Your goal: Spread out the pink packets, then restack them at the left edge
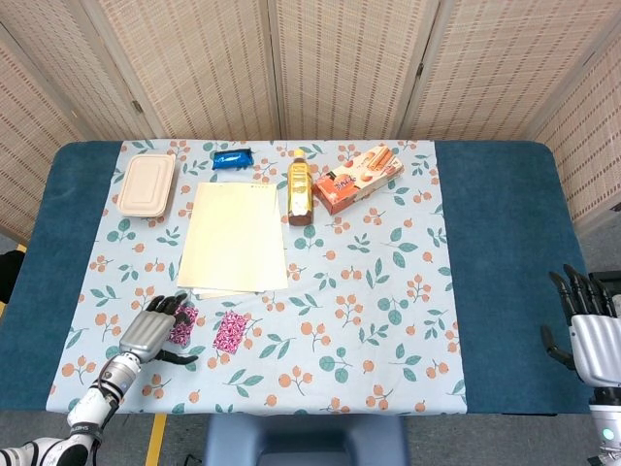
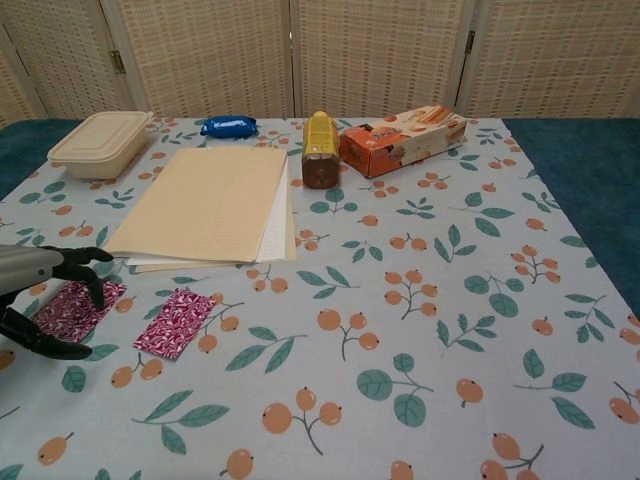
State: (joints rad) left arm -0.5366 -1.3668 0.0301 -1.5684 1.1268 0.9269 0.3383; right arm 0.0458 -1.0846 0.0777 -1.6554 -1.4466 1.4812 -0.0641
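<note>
Chest view: left robot hand (image 2: 40, 300) is spread over one pink packet (image 2: 72, 309), fingertips probably touching it; second packet (image 2: 176, 322) lies just beside. Right robot hand (image 1: 589, 330) is held spread, off the worktop (image 1: 485, 243).
</note>
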